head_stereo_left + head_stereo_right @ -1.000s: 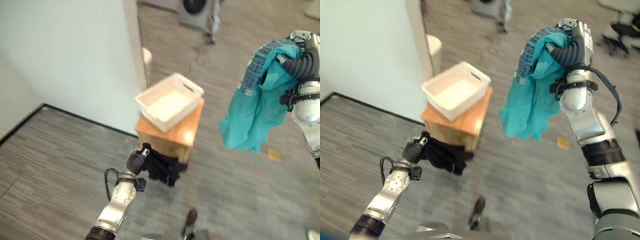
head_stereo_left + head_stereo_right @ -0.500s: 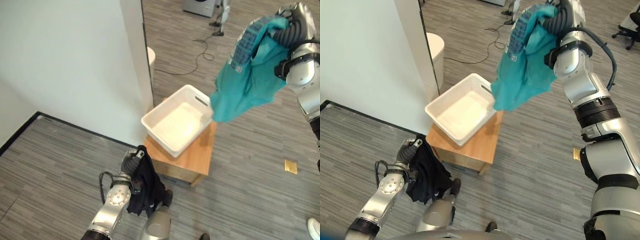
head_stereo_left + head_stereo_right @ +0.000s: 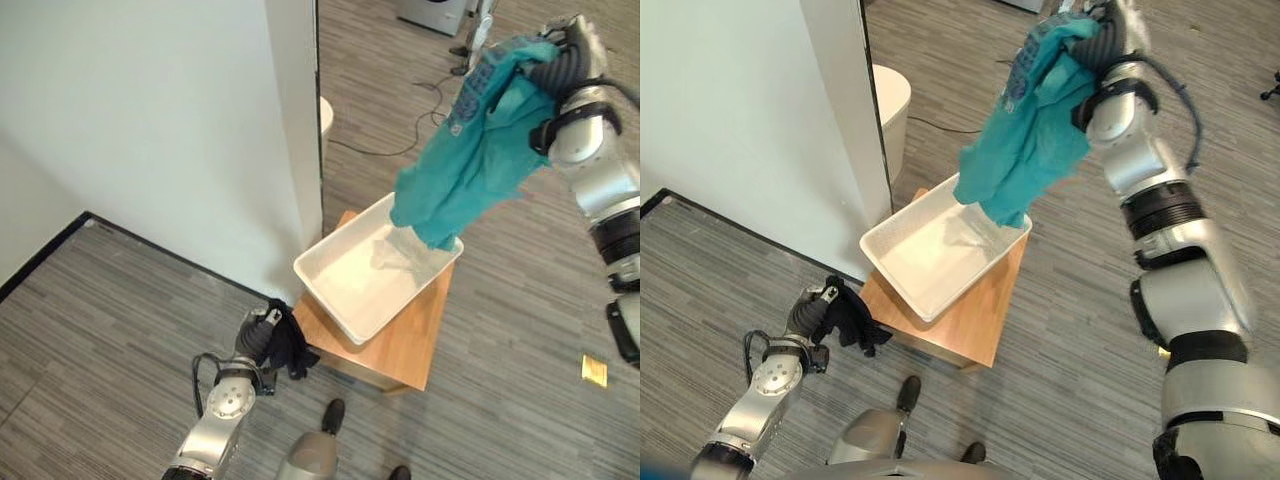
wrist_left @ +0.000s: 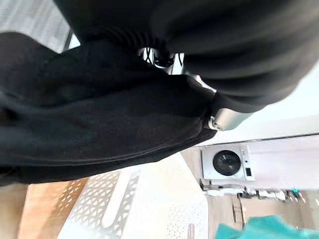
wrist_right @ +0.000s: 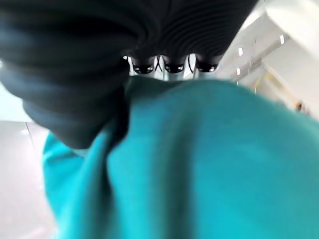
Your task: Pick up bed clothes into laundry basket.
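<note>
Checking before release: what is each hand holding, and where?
Right hand grips the teal garment by its bunched top; left hand clutches the black garment at its upper edge.

The white laundry basket (image 3: pixel 370 285) sits open-topped on a wooden stand (image 3: pixel 405 345), its inside bare on the side nearer the white wall (image 3: pixel 150 130). The teal garment (image 3: pixel 470 150) hangs below the right hand's (image 3: pixel 565 50) fingers, its lower end over the basket's far corner. The left hand (image 3: pixel 262 335), gripping a black garment (image 3: pixel 290 345), sits low beside the stand's corner, the wall close beyond its fingers.
</note>
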### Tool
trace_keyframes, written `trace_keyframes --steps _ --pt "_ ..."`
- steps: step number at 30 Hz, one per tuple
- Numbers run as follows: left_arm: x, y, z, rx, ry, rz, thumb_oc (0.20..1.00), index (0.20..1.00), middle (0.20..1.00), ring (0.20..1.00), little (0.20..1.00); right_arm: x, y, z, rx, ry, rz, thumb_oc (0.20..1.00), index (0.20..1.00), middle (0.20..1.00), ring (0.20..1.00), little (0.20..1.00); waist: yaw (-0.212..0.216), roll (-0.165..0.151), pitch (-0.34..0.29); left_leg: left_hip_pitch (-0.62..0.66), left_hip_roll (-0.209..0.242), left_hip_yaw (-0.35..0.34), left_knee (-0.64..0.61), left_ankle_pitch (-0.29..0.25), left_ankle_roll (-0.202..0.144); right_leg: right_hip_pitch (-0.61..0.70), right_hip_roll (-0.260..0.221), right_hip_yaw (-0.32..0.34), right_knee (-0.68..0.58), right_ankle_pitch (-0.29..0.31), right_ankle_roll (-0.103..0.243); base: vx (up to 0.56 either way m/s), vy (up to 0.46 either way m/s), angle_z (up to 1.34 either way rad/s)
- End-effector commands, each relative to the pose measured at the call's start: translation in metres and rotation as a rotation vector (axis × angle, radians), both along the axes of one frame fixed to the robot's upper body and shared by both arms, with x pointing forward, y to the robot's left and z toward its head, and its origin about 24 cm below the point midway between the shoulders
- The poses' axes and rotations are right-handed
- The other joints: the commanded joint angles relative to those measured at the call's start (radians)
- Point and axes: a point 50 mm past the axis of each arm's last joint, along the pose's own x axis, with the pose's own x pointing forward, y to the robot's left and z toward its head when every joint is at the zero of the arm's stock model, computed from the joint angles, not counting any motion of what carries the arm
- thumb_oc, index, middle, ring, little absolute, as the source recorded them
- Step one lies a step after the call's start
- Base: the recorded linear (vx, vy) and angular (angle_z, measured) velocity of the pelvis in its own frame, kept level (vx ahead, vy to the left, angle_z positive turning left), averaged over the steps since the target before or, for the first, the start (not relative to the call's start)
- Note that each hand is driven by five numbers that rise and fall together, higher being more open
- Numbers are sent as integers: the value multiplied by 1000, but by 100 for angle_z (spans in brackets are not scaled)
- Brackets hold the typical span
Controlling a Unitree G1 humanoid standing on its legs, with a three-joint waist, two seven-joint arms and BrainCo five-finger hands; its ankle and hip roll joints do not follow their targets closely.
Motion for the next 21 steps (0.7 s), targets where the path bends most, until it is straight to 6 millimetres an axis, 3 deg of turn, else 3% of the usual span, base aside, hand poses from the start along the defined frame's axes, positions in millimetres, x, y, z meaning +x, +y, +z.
trace_keyframes --steps 1,3,4,6,7,8,9,11,15,16,17,18,19,20,21 --pt "7 -9 22 -34 -131 -52 200 200 200 200 200 -5 3 -3 -118 -27 21 200 200 200 200 200 39 -9 -44 10 84 -27 -4 -97 -83 -1 4 -31 20 -52 2 -18 14 8" --pt "7 -13 21 -41 -128 -79 200 200 200 200 200 3 -1 -46 -157 122 -13 200 200 200 200 200 63 -10 -26 -13 85 -41 -4 -89 -84 -11 6 -44 14 -54 1 -16 16 4" --pt "7 -12 21 -41 -128 -79 200 200 200 200 200 3 -1 -46 -157 121 -13 200 200 200 200 200 62 -11 -28 -14 85 -41 -4 -89 -84 -12 6 -45 14 -54 1 -8 4 10" --pt "6 -16 21 -45 -126 -103 200 200 200 200 200 8 -5 -69 -199 206 -53 200 200 200 200 200 80 -13 -15 -35 85 -53 -4 -80 -88 -23 9 -57 13 -55 0 -14 -11 22" --pt "6 -18 20 -52 -121 -118 200 200 200 200 200 9 -9 -78 -241 242 -80 420 420 420 420 420 89 -15 -6 -48 85 -57 -4 -76 -91 -31 10 -63 13 -56 1 -19 -14 14" --pt "6 -18 20 -52 -121 -118 200 200 200 200 200 9 -9 -78 -242 241 -80 912 912 912 912 912 88 -15 -7 -50 85 -57 -4 -75 -91 -32 11 -64 13 -56 1 -25 -25 14" --pt "5 -16 19 -59 -109 -126 200 200 200 200 200 9 -22 -89 -294 292 -141 1000 1000 1000 1000 1000 96 -19 -1 -70 81 -69 -4 -70 -96 -42 13 -76 13 -60 0 -4 -17 12" --pt "5 -16 18 -63 -106 -124 200 200 200 200 200 8 -27 -90 -302 301 -156 1000 1000 1000 1000 1000 96 -19 -1 -72 80 -72 -4 -70 -97 -42 13 -80 13 -62 0 8 -16 23" --pt "8 -16 23 -63 -130 -124 200 200 200 200 200 1 -56 -88 -292 304 -236 1000 1000 1000 1000 1000 87 -7 -12 -63 78 -73 -4 -73 -98 -30 8 -85 13 -66 1 27 -13 10" --pt "9 -16 27 -59 -148 -124 200 200 200 200 200 -2 -65 -82 -284 286 -253 1000 1000 1000 1000 1000 81 -4 -16 -53 79 -68 -4 -79 -99 -22 6 -80 13 -70 1 37 10 2" --pt "12 -14 32 -52 -169 -114 200 200 200 200 200 -10 -87 -69 -250 246 -301 1000 1000 1000 1000 1000 65 0 -28 -45 79 -61 -4 -79 -97 -17 0 -76 13 -69 4 61 -3 -6" --pt "12 -11 34 -46 -182 -100 200 200 200 200 200 -15 -93 -48 -210 171 -303 1000 1000 1000 1000 1000 53 0 -36 -35 81 -55 -4 -84 -99 -10 -2 -70 13 -72 4 34 13 -7" --pt "12 -12 34 -46 -183 -102 200 200 200 200 200 -15 -93 -48 -210 171 -305 1000 1000 1000 1000 1000 53 0 -38 -39 79 -57 -4 -80 -97 -13 -3 -72 13 -69 5 45 -4 -10" --pt "13 -10 39 -38 -203 -92 200 200 200 200 200 -23 -99 -32 -180 99 -304 1000 1000 1000 1000 1000 38 2 -44 -27 81 -48 -4 -88 -98 -5 -5 -66 13 -73 5 67 -3 -10" --pt "16 -9 52 -5 -264 -92 200 200 200 200 200 -44 -128 -21 -167 34 -365 1000 1000 1000 1000 1000 14 8 -62 -4 79 -40 -4 -96 -98 11 -11 -58 13 -78 7 66 -4 -13"
